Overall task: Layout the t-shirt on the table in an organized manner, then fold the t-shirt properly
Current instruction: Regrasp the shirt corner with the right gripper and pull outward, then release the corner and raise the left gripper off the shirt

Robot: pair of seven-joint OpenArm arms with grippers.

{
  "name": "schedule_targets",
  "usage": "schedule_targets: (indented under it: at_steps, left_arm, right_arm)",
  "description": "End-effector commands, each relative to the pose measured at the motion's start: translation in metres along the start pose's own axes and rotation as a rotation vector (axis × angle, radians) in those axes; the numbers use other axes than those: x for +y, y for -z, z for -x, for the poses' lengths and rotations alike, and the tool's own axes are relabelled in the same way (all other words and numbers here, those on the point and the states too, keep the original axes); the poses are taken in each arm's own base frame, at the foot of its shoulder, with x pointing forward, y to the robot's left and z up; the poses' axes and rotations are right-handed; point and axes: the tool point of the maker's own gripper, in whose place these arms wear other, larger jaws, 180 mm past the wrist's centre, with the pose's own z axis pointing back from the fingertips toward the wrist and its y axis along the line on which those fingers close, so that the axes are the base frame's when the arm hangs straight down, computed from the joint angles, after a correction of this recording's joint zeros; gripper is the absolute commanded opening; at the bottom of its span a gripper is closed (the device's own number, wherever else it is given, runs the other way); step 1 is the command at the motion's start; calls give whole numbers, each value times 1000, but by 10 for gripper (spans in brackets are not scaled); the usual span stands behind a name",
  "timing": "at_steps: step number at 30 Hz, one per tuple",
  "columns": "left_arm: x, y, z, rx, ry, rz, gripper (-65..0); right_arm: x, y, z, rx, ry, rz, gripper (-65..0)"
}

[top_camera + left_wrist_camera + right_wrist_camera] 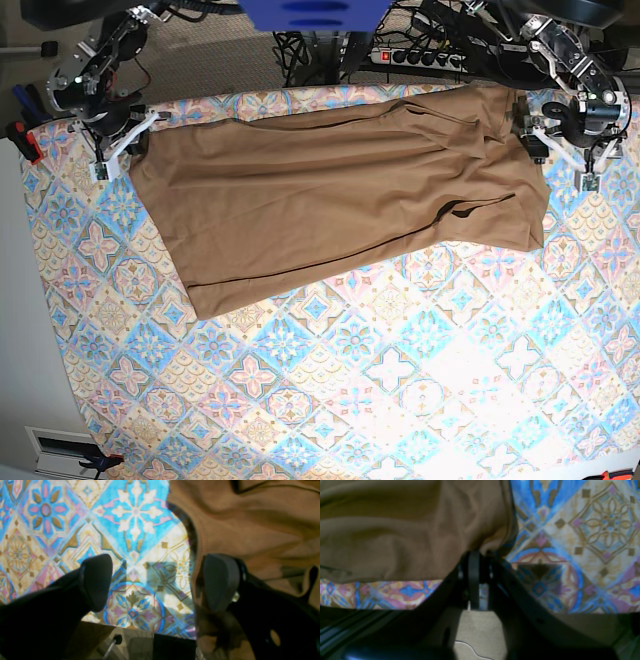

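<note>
From the base view I see the t-shirt (330,205) spread across the far half of the table (380,400), lying slantwise, with creases bunched toward its end by my left arm. That end is rumpled, and I cannot make out the neck or the sleeves with any certainty. The far table edge is partly hidden behind the arms, with a blue shape beyond it at the top of the frame.

My right gripper (122,152) sits at the shirt's corner near the far table edge; in its wrist view the jaws are pressed together on the brown fabric's edge (480,548), though the pinch point itself is dark and cramped. My left gripper (540,135) stands with its jaws wide apart, holding nothing: one fingertip (97,580) hangs over bare patterned cloth, the other (220,580) over the shirt's edge. Whether it touches the fabric I cannot tell.

The whole near half of the table lies uncovered.
</note>
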Motion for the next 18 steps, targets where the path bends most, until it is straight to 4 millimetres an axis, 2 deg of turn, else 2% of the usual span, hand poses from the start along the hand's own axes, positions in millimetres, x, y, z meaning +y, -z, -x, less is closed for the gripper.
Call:
schedule_targets:
  at_steps: [1,4,13,18]
  left_arm:
    - [5,-3,-10,-34,5,-13,-117]
    - [7,-3,-7,-18,12,-28,-117]
    - [1,0,2,28,32,-41,-117]
    - [-3,1,2,29,43,-32,-117]
  right_arm:
    - [-4,-5,-12,-39,-17,10,-650]
    - [-4,-3,-8,8,-18,11,-650]
    - [-6,0,-65,-89,-22,19,-650]
    - [-5,0,-78,-118,-27,13,-650]
